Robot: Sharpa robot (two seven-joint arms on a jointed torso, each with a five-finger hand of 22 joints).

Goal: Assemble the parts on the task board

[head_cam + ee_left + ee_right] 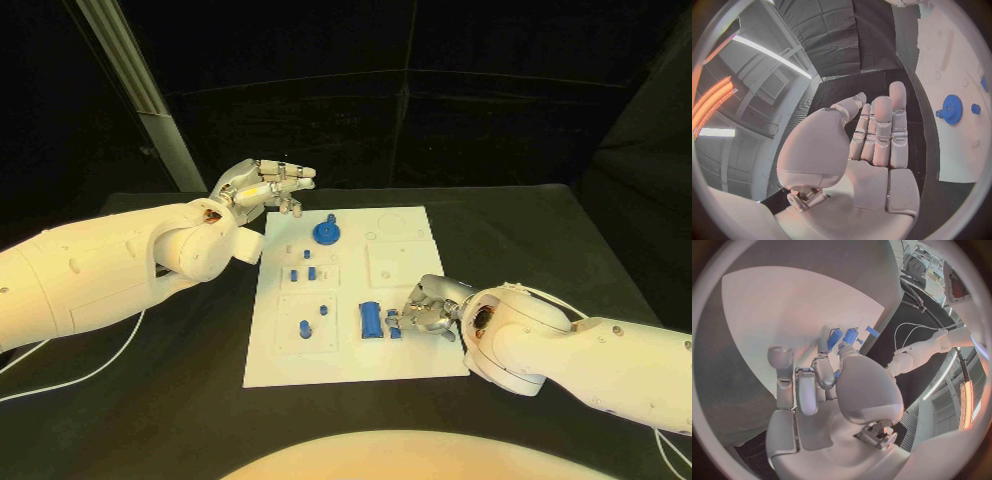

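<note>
The white task board point(411, 225) lies in the middle of the black table. A blue gear point(327, 233) stands near the board's far end, and the left wrist view shows that gear point(951, 109) to the right of the fingers. Several small blue parts point(303, 270) lie along the board's left side, and a larger blue block point(372, 320) sits near its near end. My right hand point(430, 310) hovers above the board beside that block, thumb and a finger pinching a small blue part point(394, 321). My left hand point(267, 186) hovers above the far left corner, fingers straight, holding nothing.
A metal post point(144, 95) stands at the far left behind the table. White cables point(87, 365) trail over the table's left side. Bare black tabletop point(534, 240) stretches to the right of the board.
</note>
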